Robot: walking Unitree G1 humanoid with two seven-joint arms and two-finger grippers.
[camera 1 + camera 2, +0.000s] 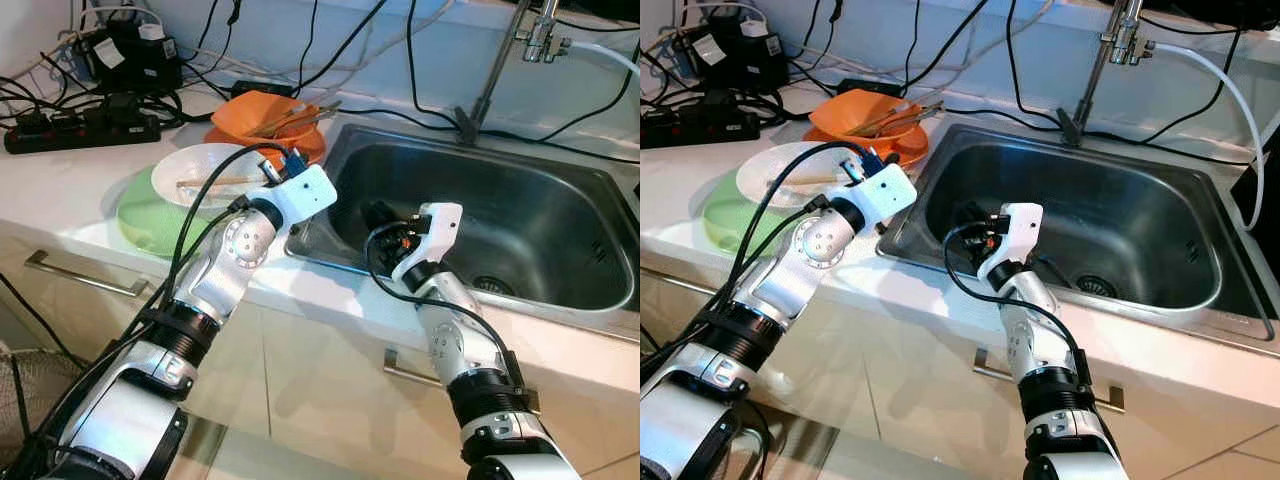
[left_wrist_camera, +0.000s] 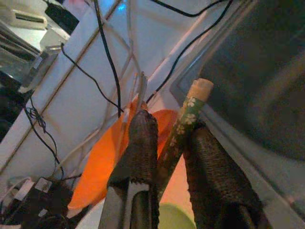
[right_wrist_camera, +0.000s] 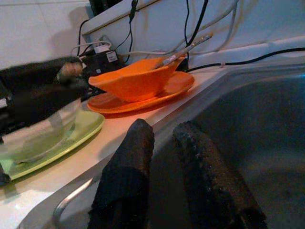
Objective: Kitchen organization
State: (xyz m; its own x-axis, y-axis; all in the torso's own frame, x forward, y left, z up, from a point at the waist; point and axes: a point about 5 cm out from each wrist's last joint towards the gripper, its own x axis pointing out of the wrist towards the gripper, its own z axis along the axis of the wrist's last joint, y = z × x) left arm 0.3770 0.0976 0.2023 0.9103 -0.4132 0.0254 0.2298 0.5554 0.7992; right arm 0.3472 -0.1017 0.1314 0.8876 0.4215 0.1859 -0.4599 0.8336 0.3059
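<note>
A chopstick extends over a white bowl (image 1: 205, 170) on a green plate (image 1: 150, 220), seen from the left eye view, with an orange bowl (image 1: 262, 115) on an orange plate (image 1: 300, 148) just behind them on the counter (image 1: 70, 180), beside the steel sink (image 1: 500, 215). A power strip (image 1: 80, 130) and tangled cables sit at the back left, and a faucet (image 1: 495, 70) rises behind the basin. The left gripper (image 1: 275, 165) hangs over the white bowl's rim, near the sink's edge. The right gripper (image 1: 380, 215) reaches into the sink's near left corner. From the right eye view the same layout holds, with a white hose (image 1: 1230, 90) curving off the faucet. The left wrist view shows the left fingers (image 2: 143, 143) closed narrowly on a single chopstick (image 2: 183, 124), green with a pale floral pattern, its blunt end sticking out past the fingertips, the orange dishes beyond. The right wrist view shows the right fingers (image 3: 131, 162) with a narrow gap between them and nothing held, low by the sink wall, facing the orange bowl with utensils (image 3: 183, 50) resting in it.
</note>
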